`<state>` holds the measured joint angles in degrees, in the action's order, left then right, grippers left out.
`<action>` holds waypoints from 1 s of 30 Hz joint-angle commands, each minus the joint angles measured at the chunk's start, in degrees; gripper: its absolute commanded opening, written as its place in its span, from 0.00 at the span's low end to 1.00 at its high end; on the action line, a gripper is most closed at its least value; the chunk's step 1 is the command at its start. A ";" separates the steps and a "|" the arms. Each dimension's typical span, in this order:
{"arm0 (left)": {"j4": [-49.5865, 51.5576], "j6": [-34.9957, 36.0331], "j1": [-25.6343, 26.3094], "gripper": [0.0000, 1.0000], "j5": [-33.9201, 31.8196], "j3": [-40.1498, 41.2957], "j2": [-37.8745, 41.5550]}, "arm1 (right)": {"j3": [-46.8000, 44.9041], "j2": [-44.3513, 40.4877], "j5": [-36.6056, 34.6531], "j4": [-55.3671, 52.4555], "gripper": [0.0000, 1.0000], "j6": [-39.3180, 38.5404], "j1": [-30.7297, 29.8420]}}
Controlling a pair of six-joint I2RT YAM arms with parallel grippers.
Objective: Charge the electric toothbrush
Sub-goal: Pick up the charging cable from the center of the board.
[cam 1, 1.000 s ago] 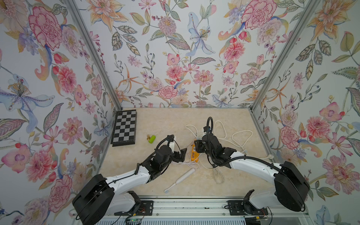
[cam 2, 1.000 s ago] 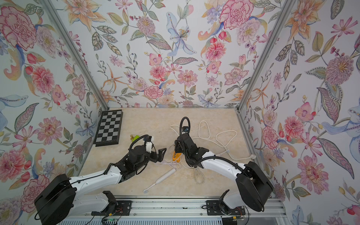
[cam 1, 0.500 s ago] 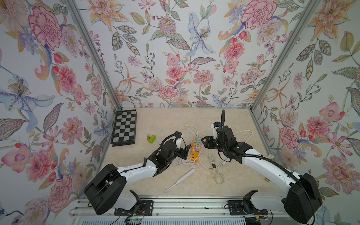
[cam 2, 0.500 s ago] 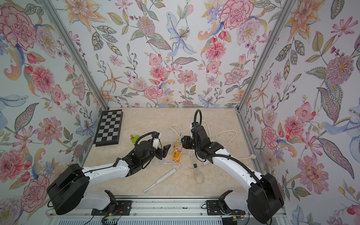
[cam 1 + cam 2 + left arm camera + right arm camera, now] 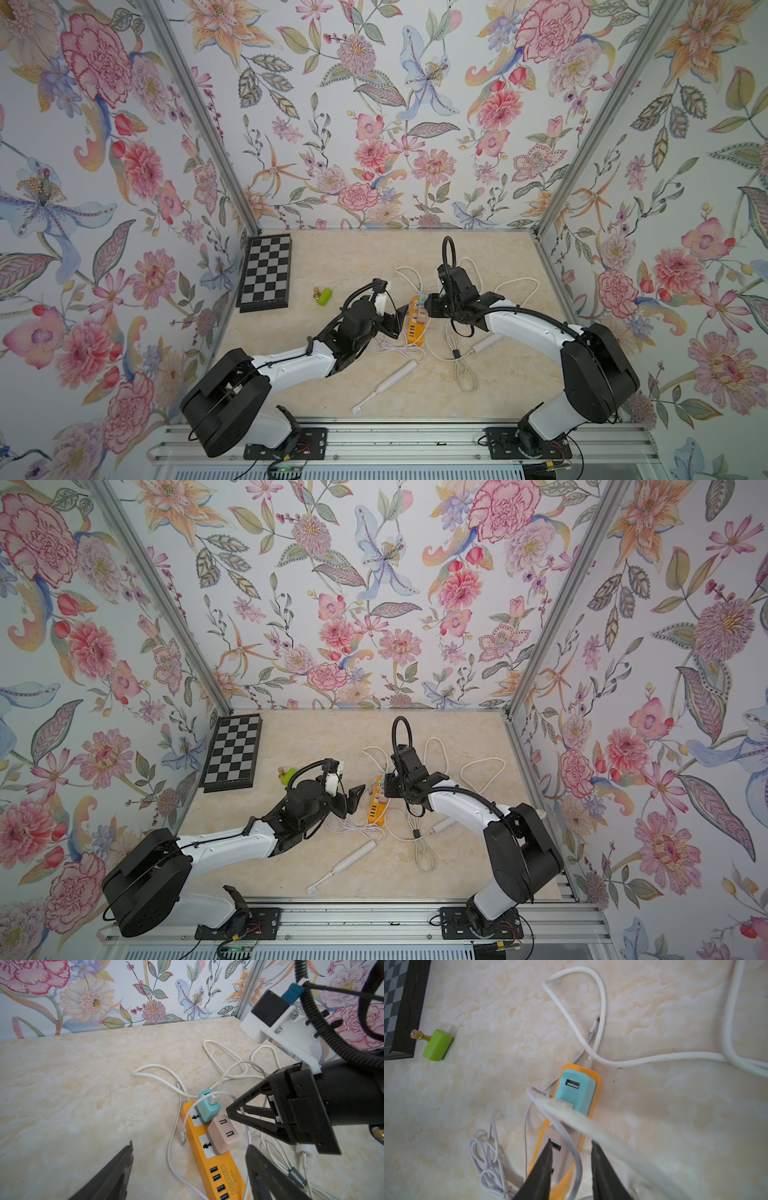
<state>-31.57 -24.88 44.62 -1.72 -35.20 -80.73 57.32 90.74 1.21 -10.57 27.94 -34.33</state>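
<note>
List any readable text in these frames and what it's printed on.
"S-204": on the orange power strip, beside its blue USB ports, left wrist view.
Smaller line next to it: looks like "USB SOCKET", too small to be sure.
Nothing else readable in any view.

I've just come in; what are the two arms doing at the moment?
The right gripper is over the orange power strip, jaws partly closed around a thin white cable; a firm grip can't be confirmed. A USB plug sits in the teal adapter, whose other port looks empty. The left gripper hovers open beside the strip. The electric toothbrush lies untouched near the table's front edge.
</note>
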 commanded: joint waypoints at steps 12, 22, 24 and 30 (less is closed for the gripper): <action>-0.62 6.68 -1.63 0.80 -2.59 -0.01 4.02 | -3.60 -11.45 9.34 2.83 0.00 -4.28 0.79; -12.58 14.81 -4.23 0.70 10.56 6.52 6.69 | -7.31 -24.95 19.04 2.44 0.00 -0.97 5.35; -15.09 16.01 -4.54 0.67 14.24 6.52 5.53 | -6.96 -26.22 20.47 1.88 0.00 -0.29 6.27; -22.93 18.64 -4.59 0.58 19.64 7.06 0.69 | -7.12 -28.88 23.59 1.61 0.00 1.11 8.45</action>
<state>-47.68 -9.34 40.51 13.34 -29.10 -77.95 50.87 63.59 21.54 -8.84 27.51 -26.68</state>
